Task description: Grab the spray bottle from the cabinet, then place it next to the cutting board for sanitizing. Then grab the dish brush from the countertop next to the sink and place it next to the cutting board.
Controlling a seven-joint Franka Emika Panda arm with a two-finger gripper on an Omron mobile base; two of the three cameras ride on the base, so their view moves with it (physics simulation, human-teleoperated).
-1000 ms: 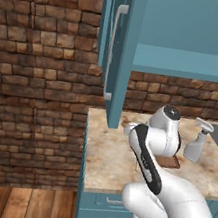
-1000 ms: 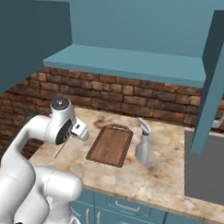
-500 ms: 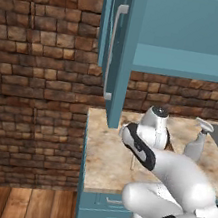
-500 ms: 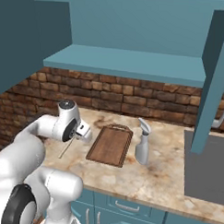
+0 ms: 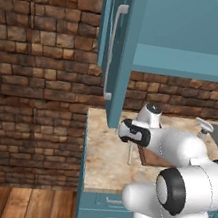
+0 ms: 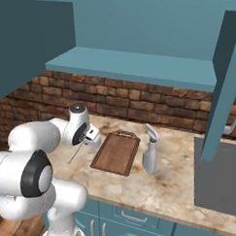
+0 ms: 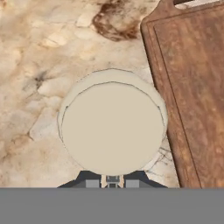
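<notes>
**Inspector:** Dish brush (image 6: 75,152) sits at centre left of the right base frame, a thin pale stick hanging from the gripper (image 6: 91,136) down toward the countertop (image 6: 185,191). In the hand frame its round whitish head (image 7: 113,127) occupies the centre, seen end-on above the marbled stone.

**Clerk:** Tool state?

**Inspector:** Fingers (image 7: 92,180) drawn together, clamped on the brush handle at the bottom centre of the hand frame.

**Clerk:** Cutting board?

**Inspector:** Cutting board (image 6: 116,152) lies flat at the middle of the right base frame, just right of the brush, handle slot toward the brick wall. Whether the brush tip touches the counter, cannot tell.

**Clerk:** Spray bottle?

**Inspector:** Spray bottle (image 6: 150,150) stands upright just right of the board. Cabinet (image 5: 117,57) door hangs open in the upper centre of the left base frame, shelf (image 6: 141,67) bare teal.
</notes>
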